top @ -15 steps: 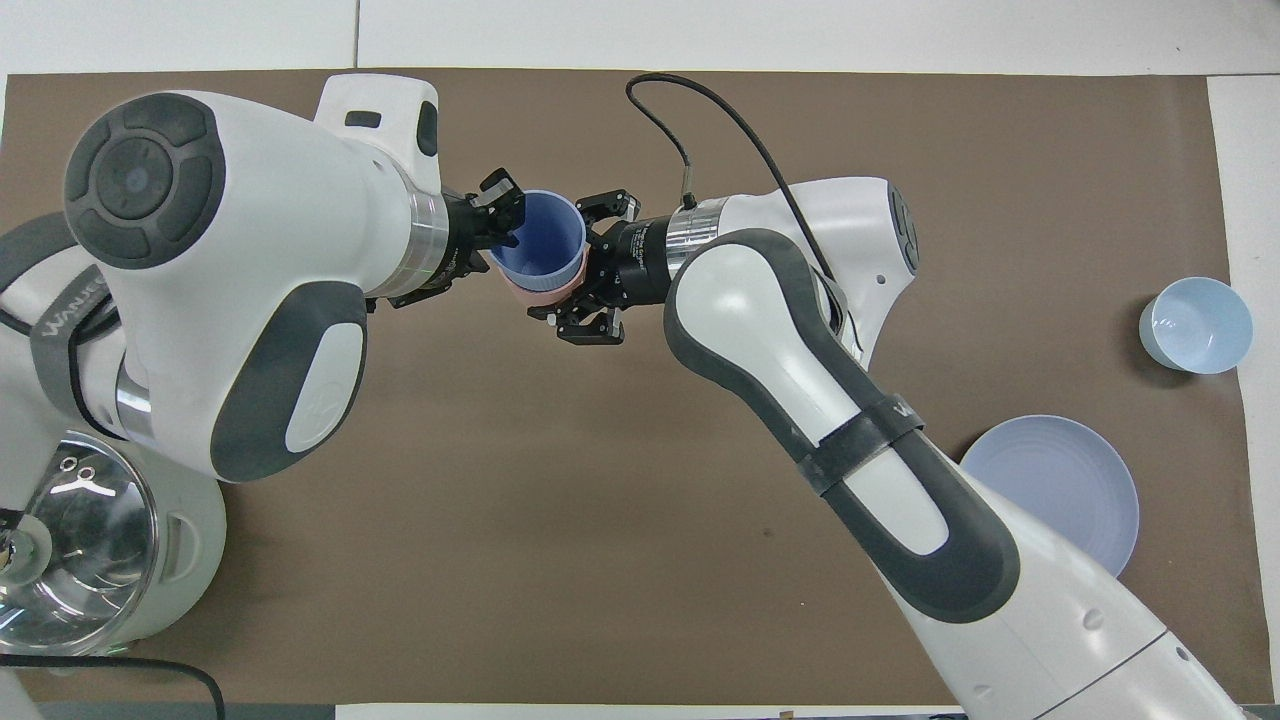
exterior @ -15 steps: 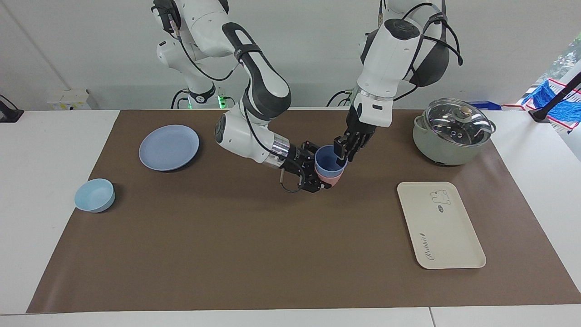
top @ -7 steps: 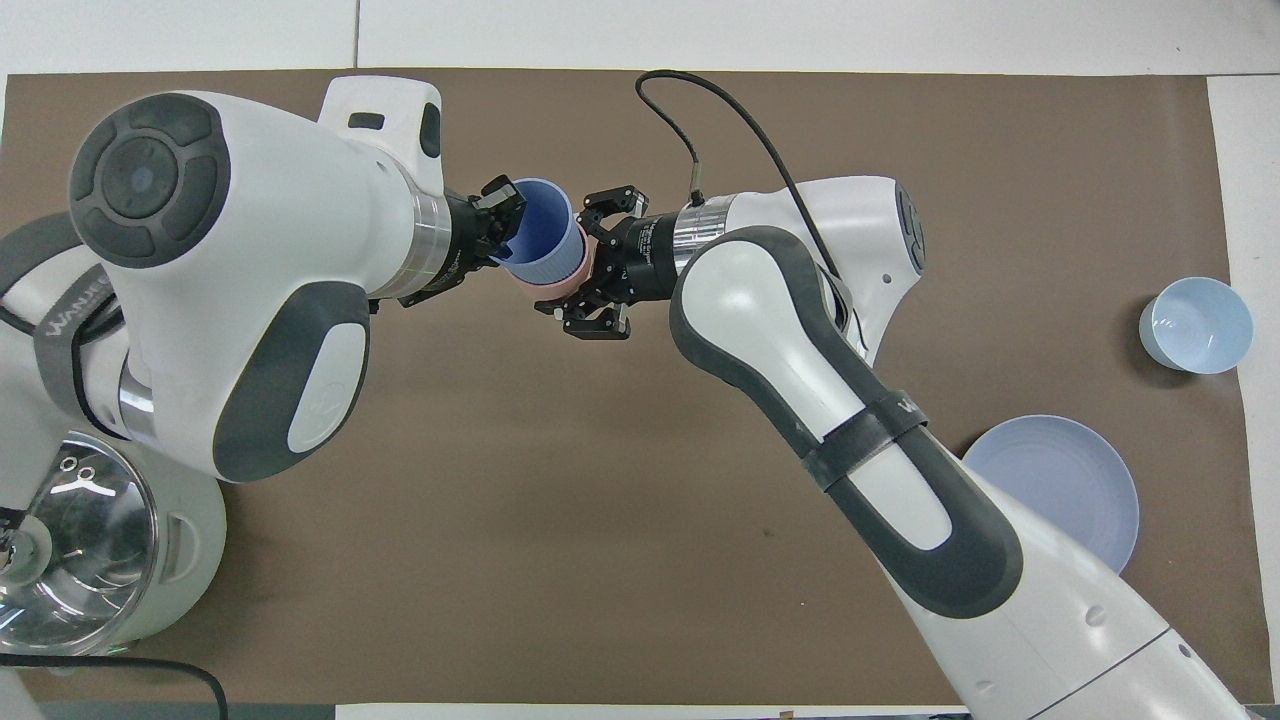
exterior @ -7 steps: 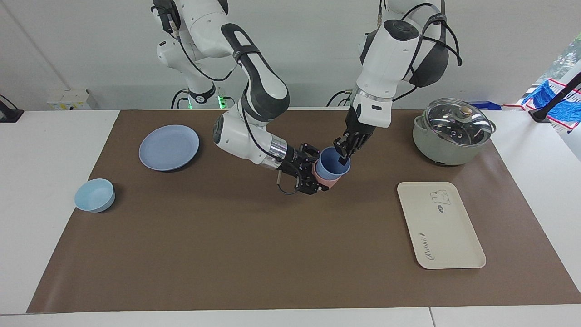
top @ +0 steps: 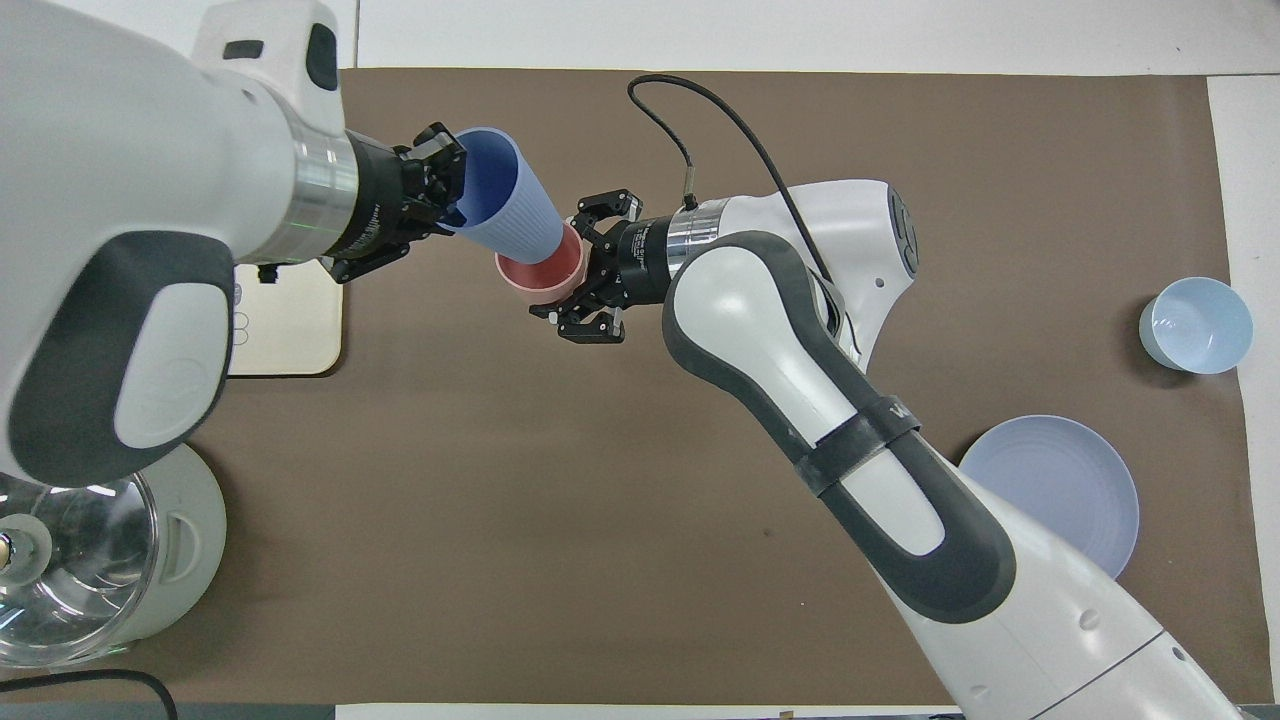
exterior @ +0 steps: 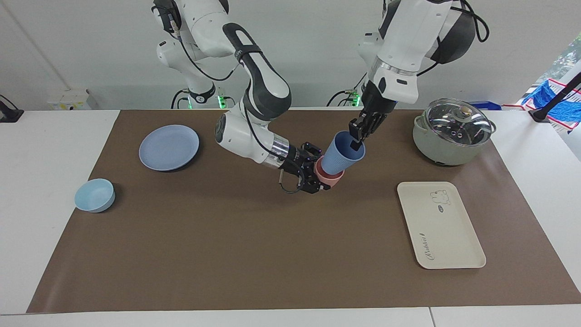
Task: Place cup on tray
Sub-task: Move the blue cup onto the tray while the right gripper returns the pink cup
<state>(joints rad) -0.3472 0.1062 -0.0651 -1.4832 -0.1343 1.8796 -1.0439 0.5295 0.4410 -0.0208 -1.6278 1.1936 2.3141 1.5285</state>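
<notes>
The periwinkle-blue cup [exterior: 341, 153] [top: 512, 208] hangs tilted over the middle of the mat. My left gripper [exterior: 356, 140] [top: 452, 192] is shut on its rim, one finger inside the mouth. The cup's base still sits at the mouth of a pink cup [exterior: 329, 178] [top: 540, 274]. My right gripper [exterior: 319, 175] [top: 582, 274] is closed around that pink cup and holds it well above the mat. The cream tray [exterior: 440, 225] [top: 290, 325] with the bear drawing lies flat toward the left arm's end of the table, partly covered by the left arm in the overhead view.
A grey-green pot with a glass lid [exterior: 451, 131] [top: 90, 560] stands nearer to the robots than the tray. A round blue plate [exterior: 169, 147] [top: 1060, 490] and a light-blue bowl [exterior: 94, 195] [top: 1195, 325] lie toward the right arm's end. A brown mat [exterior: 227, 250] covers the table.
My left gripper closed on the blue cup's rim, then rose and tilted it, drawing it almost out of the pink cup. The right gripper kept the pink cup nearly in place.
</notes>
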